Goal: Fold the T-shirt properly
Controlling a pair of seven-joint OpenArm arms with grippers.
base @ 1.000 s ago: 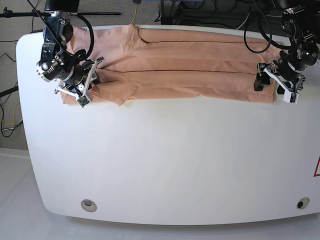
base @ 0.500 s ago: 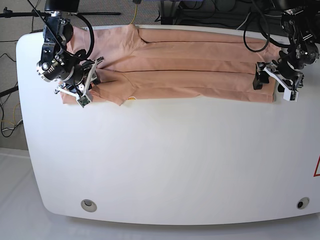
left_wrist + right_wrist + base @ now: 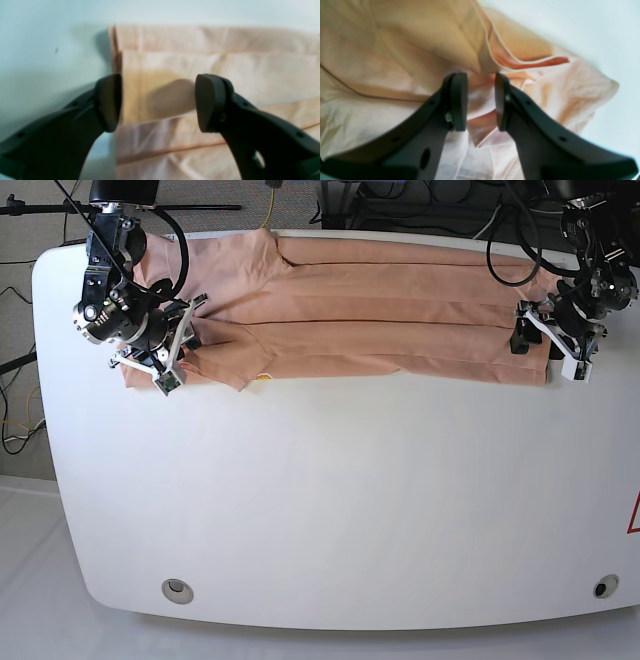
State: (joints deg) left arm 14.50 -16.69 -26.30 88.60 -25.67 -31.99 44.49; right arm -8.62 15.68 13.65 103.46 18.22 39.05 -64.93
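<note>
Across the far side of the white table the peach T-shirt is lying in long lengthwise folds, stretching almost from one end to the other, and I'm reading it from all three cameras.

My left gripper is sitting over the shirt's end at the base view's right. Its jaws are standing wide apart, with nothing between them; one black pad is hovering over the shirt's side edge and the other is over the cloth itself, throwing a shadow on the top layer. I'm seeing stacked layers there, each edge stepped back from the next, with bare table just beside them.

My right gripper is working the other end, at the base view's left. Its jaws are standing only a little apart, and a rumpled bit of cloth is lying in the gap. Whether the pads are actually pinching it, I cannot tell. Around them the fabric is bunching up, with a hemmed edge curling open above the fingertips.

Near that end, a small yellow mark is peeking out at the shirt's near edge.
</note>
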